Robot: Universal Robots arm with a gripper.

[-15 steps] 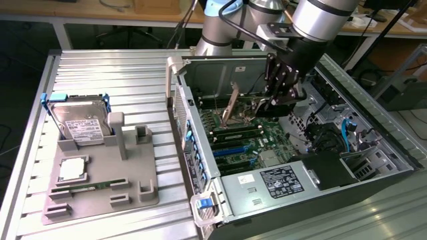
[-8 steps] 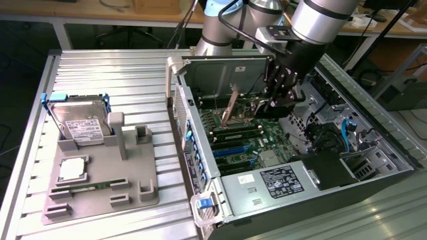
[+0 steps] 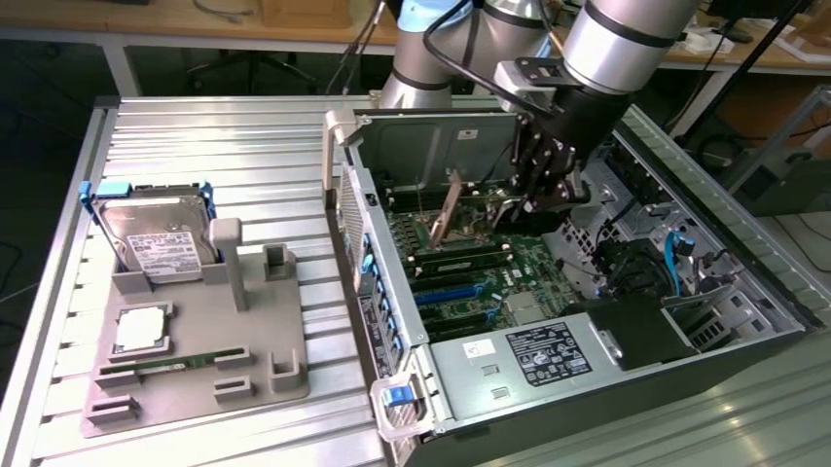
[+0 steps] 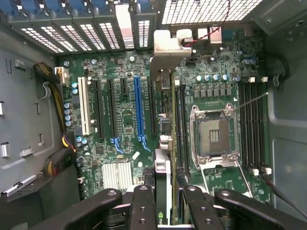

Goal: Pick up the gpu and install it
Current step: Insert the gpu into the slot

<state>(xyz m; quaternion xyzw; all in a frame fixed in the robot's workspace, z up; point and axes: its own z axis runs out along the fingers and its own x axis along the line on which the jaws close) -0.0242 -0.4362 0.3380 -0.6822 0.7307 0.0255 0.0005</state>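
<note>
Gripper [image 4: 167, 190] grips gpu [image 4: 165, 57] edge-on over motherboard [image 4: 122, 122].

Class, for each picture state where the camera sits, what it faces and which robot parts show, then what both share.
Exterior view: raised, off the arm, looking down at the open computer case on the table; arm and gripper show.
Wrist view: on the wrist, facing the motherboard inside; gripper fingers show.
Shared: the motherboard and the gripped gpu.

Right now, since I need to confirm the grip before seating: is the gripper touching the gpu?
Touching. The wrist view shows the gripper clamping both faces of the gpu, which it holds edge-on above the motherboard.
</note>
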